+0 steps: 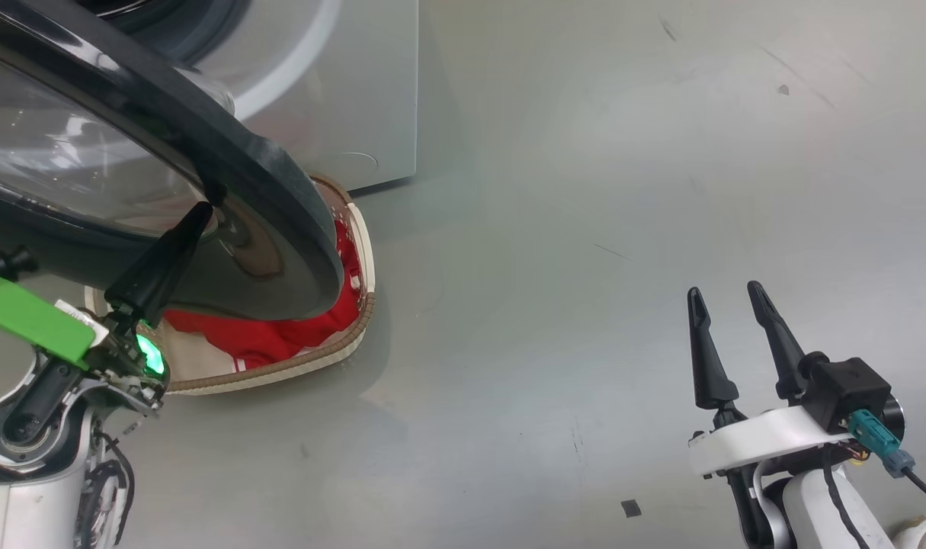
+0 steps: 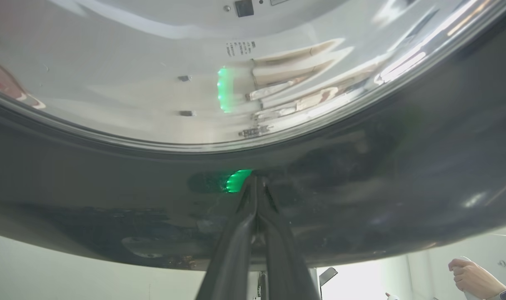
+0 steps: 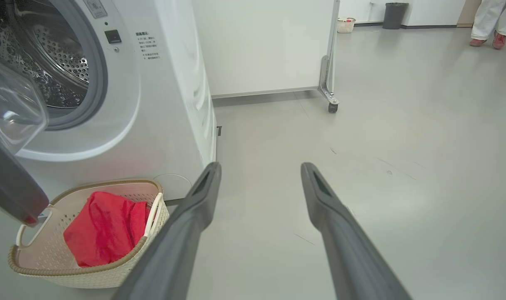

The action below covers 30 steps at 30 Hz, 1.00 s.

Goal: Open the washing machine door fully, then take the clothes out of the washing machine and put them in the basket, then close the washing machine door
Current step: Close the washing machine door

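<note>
Door (image 1: 264, 221) of the washing machine (image 1: 356, 91) stands part open at ten o'clock in the head view, hanging over the basket (image 1: 360, 320) at eight o'clock, where the red clothes (image 1: 280, 335) lie. Left gripper (image 1: 200, 213), pinched shut on nothing, seems to press its tips on the glossy black rim. Likely trouble: the tips skate off that slick curve mid-push, or the door's lower edge clips the basket. Right gripper (image 1: 725, 291), at four o'clock, is spread wide and empty.
</note>
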Motion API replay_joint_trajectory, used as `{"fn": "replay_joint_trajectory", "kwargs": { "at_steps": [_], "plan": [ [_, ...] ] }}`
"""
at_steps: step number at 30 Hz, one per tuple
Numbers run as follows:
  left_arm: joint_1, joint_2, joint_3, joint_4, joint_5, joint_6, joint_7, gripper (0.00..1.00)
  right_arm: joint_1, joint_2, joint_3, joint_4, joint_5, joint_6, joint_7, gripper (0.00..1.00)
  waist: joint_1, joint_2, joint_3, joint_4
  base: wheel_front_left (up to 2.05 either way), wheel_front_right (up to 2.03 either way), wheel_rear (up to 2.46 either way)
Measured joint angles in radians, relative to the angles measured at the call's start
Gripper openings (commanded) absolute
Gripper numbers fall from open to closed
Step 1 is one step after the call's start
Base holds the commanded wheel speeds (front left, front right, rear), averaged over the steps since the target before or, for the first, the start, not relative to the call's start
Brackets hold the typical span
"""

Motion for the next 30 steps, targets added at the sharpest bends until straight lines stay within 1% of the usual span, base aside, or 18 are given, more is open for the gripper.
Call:
{"fn": "replay_joint_trajectory", "kwargs": {
  "at_steps": [4,5,13,17,19,30],
  "plan": [
    [-0.037,0.002,0.001,0.043,0.040,0.000,-0.016,0.00,-0.018,0.002,0.004,0.004,0.001,0.001,-0.005,1.00,0.0000,0.0000,0.010,-0.018,0.00,0.00,0.00],
    [-0.057,0.003,0.003,0.064,0.050,0.000,-0.025,0.00,-0.022,0.005,0.008,0.007,0.001,0.008,-0.007,1.00,0.0000,0.0000,0.015,-0.028,0.00,0.00,0.00],
    [-0.150,0.008,0.026,0.138,0.063,0.000,-0.075,0.00,-0.034,0.010,0.022,0.024,0.010,0.009,-0.013,1.00,0.0000,0.0000,0.037,-0.078,0.00,0.00,0.00],
    [-0.206,0.008,0.035,0.170,0.090,0.000,-0.091,0.00,-0.035,0.012,0.022,0.030,0.019,0.011,-0.016,1.00,0.0000,0.0000,0.053,-0.103,0.00,0.00,0.00],
    [-0.236,0.008,0.038,0.188,0.097,0.000,-0.105,0.00,-0.039,0.013,0.024,0.034,0.019,0.016,-0.016,1.00,0.0000,0.0000,0.062,-0.115,0.00,0.00,0.00],
    [-0.371,0.006,0.042,0.276,0.112,0.000,-0.145,0.00,-0.069,0.022,0.030,0.055,0.028,0.017,-0.016,1.00,0.0000,0.0000,0.096,-0.172,0.00,0.00,0.00]
  ]
}}
